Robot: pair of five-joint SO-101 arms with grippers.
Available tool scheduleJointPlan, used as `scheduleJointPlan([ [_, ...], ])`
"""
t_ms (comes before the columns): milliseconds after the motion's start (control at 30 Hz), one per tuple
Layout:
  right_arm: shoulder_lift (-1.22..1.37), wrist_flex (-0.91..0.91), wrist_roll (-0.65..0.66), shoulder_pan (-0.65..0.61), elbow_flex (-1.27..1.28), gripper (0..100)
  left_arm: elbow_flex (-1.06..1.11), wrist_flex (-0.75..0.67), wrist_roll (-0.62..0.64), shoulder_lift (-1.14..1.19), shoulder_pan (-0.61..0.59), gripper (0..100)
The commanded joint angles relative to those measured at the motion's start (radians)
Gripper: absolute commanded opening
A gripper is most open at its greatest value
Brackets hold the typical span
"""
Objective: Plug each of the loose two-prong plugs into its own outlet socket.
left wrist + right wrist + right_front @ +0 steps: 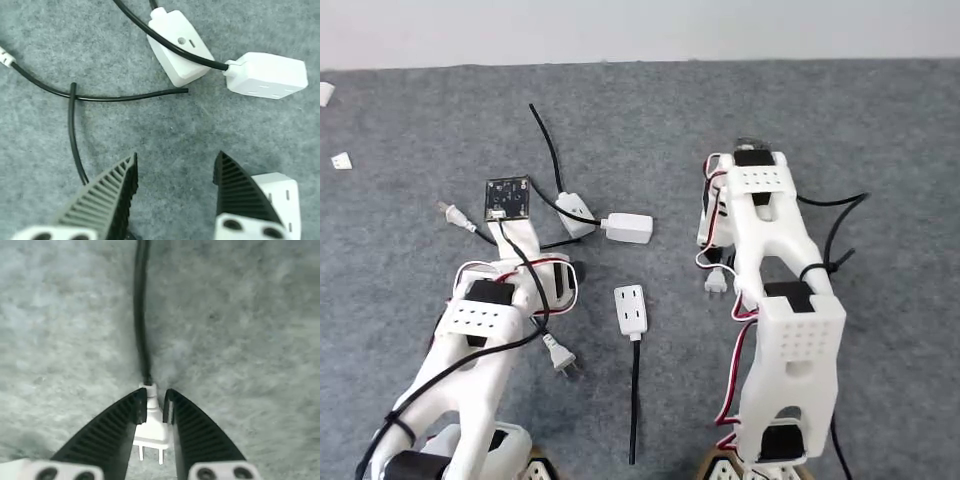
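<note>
The right gripper (155, 399) was clamped on a white two-prong plug (150, 432); the left gripper (175, 162) gaped wide, empty.
A white outlet socket (285, 192) lay just beside its fingertip; farther off, another outlet socket (267, 75) rested on grey carpet (225, 125), its black cord (165, 42) crossing a third socket (182, 60).

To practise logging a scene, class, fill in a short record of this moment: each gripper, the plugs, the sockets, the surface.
left gripper: open, over bare carpet
right gripper: shut on a white plug
loose plugs: two on the carpet, one beside the left arm, one farther left
outlet sockets: three, white, lying between the two arms
surface: grey carpet
</note>
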Motion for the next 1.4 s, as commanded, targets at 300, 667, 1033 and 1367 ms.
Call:
scheduleJointPlan([
  [300,-0.001,0.013,0.020,-0.021,-0.026,6.5,-0.019,-0.003,-0.008,-0.006,-0.005,24],
  [667,0.051,0.039,0.074,-0.030,-0.028,5.2,-0.019,-0.003,-0.008,-0.006,-0.005,24],
  [1033,0.013,0.081,0.083,-0.025,-0.052,0.8,-0.019,-0.002,-0.006,-0.006,0.003,24],
  [1367,-0.366,0.275,0.253,-0.148,-0.100,0.8,-0.182,0.095,-0.069,0.218,0.003,23],
])
